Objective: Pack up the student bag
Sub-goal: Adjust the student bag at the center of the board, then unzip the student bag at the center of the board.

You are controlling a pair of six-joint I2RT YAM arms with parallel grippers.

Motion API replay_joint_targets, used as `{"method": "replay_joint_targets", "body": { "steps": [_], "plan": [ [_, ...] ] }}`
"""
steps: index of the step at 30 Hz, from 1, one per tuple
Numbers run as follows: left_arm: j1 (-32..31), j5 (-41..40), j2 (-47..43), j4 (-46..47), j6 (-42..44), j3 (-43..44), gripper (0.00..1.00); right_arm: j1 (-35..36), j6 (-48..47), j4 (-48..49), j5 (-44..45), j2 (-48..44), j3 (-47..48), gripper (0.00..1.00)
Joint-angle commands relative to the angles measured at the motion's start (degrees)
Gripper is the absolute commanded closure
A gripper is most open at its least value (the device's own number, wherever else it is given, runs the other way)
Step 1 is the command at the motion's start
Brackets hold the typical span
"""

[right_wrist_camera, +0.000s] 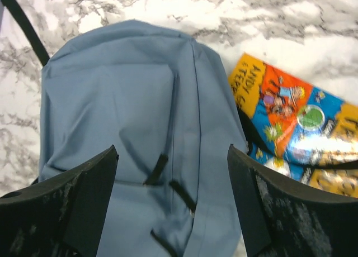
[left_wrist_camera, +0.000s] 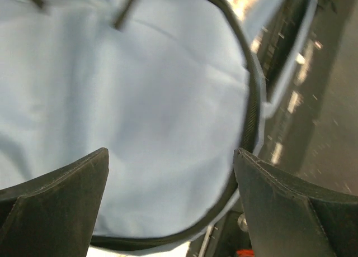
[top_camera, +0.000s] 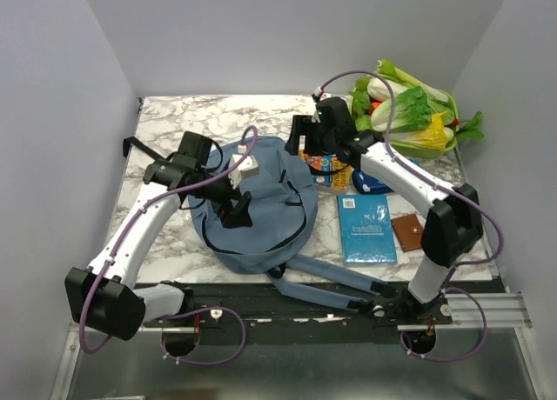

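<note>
The bag lies flat in the middle of the table, straps trailing toward the arm bases. Packing looks barely begun, as everything visible lies outside the bag. A comic rests against the bag's right edge (whether a corner has slipped under the black trim, I cannot tell). Further right of the bag are a teal book and a wallet. A bowl of greens sits well beyond the bag's far right, and probably isn't school kit.

The left gripper hangs over the middle of the bag, spread wide and holding nothing. The right gripper hangs over the bag's far end beside the comic, also spread and empty. My guess is that opening the bag and loading each item remain.
</note>
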Motion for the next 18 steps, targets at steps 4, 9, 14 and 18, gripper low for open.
{"method": "replay_joint_targets", "body": {
  "steps": [4, 9, 14, 18],
  "plan": [
    [5.04, -7.65, 5.72, 18.52, -7.20, 4.51, 0.02, 0.74, 2.03, 9.46, -3.32, -14.12, -16.71, 0.17],
    [8.12, -9.85, 14.25, 22.68, -9.74, 9.15, 0.04, 1.44, -1.56, 15.71, -7.11, -14.12, -22.07, 0.37],
    [9.18, -2.16, 23.83, 18.02, -13.26, 19.27, 0.08, 2.32, -2.10, 16.16, -4.92, -13.94, -23.84, 0.45],
    [5.50, -1.07, 22.45, 22.14, -14.06, 16.56, 0.09, 2.32, 1.15, 16.16, -1.13, -15.52, -27.53, 0.42]
  ]
}}
